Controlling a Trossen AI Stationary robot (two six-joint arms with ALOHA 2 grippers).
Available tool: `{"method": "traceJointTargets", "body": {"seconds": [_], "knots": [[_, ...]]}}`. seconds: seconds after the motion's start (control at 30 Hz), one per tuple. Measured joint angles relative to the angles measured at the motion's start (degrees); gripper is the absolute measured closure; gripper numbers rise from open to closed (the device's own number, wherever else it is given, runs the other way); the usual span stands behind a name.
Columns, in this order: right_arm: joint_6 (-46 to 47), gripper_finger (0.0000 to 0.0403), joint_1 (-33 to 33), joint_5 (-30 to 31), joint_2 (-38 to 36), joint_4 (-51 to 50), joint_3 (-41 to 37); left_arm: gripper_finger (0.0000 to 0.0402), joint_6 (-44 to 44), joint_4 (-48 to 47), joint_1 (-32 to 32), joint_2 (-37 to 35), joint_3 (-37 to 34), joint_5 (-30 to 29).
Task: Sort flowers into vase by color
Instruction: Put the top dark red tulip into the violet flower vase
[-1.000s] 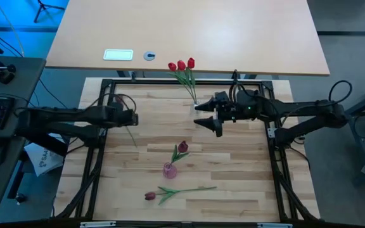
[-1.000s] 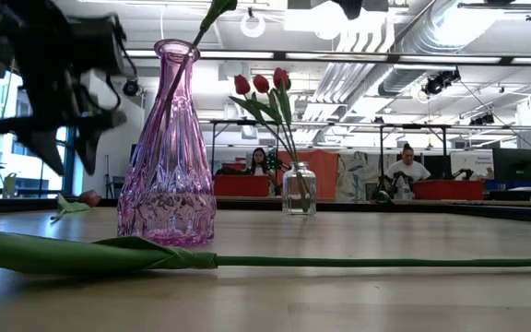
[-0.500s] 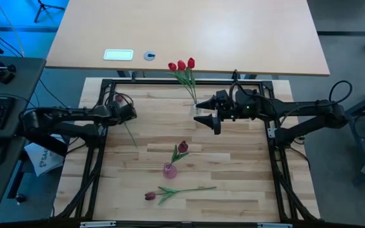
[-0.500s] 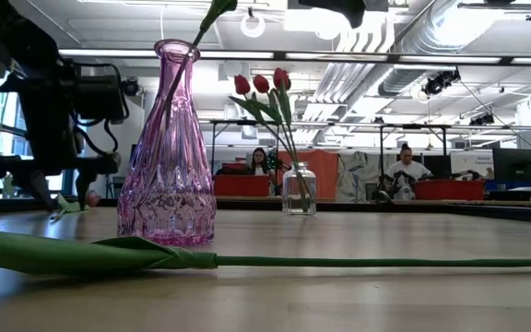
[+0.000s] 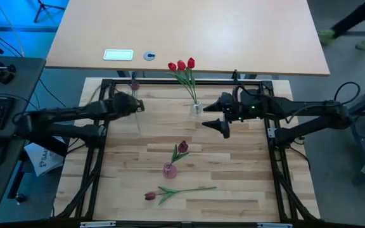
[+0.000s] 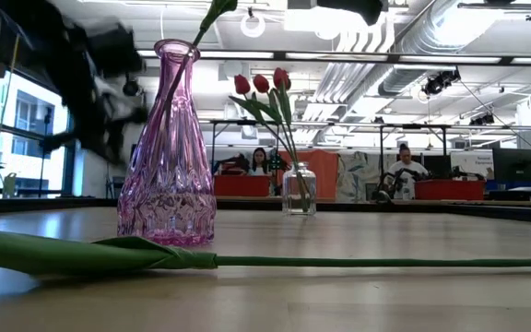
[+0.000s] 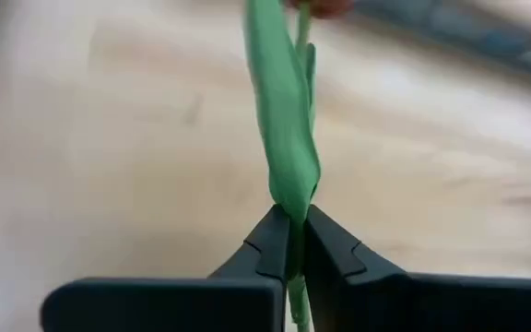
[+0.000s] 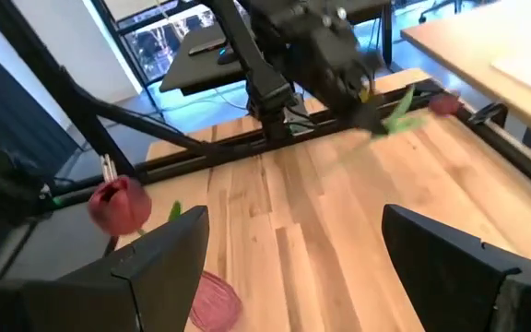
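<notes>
My left gripper (image 5: 138, 105) is shut on a maroon tulip (image 8: 404, 109) above the table's far left part, its head (image 5: 134, 83) toward the far edge. My right gripper (image 5: 218, 118) hovers open next to the clear vase (image 5: 195, 106), which holds three red tulips (image 5: 181, 64). In the middle of the table a pink vase (image 5: 169, 170) holds one maroon tulip (image 5: 182, 147). Another maroon tulip (image 5: 149, 196) lies flat near the front edge, its stem (image 6: 339, 262) along the boards. My left gripper pinches the tulip's green stem together with a leaf (image 7: 293, 198) between its two fingers (image 7: 270, 242), partway down from the head. The arm reaches in from the table's left. The tulip is off the boards, its head (image 7: 316, 5) beyond the fingertips and the stem's lower end trailing behind them.
A black frame (image 5: 170, 81) rims the wooden table. Behind it stands a second, lighter table (image 5: 189, 31) with a white card and a small round thing. Bare boards lie between the two vases and at the near right.
My left gripper has dipped to the boards, shut on the maroon tulip's stem, then risen and gone a little toward the far and right. The tulip, which lay flat on the table, is now lifted clear. My right gripper has drifted slightly to the right, still open.
</notes>
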Motion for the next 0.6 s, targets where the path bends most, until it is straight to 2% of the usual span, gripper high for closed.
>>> {"method": "traceJointTargets", "body": {"seconds": [0.17,0.33,0.47,0.6], "knots": [[-3.0,0.0084,-0.5,0.8,-3.8,-2.1,0.0,0.0399,15.8,3.8,-9.5,-10.6,8.9,-5.8],[-4.6,0.0084,-0.5,7.4,-7.2,-6.3,0.0,0.04,26.0,13.0,-25.6,-14.2,13.2,-9.6],[-4.6,0.0084,-0.5,9.0,-8.8,-7.8,0.0,0.0401,36.2,32.9,-39.9,-11.7,11.5,-16.2],[-3.1,0.0084,-0.5,9.9,-9.2,-7.6,0.0,0.0401,46.2,55.2,-50.0,-4.4,8.3,-22.5]]}}
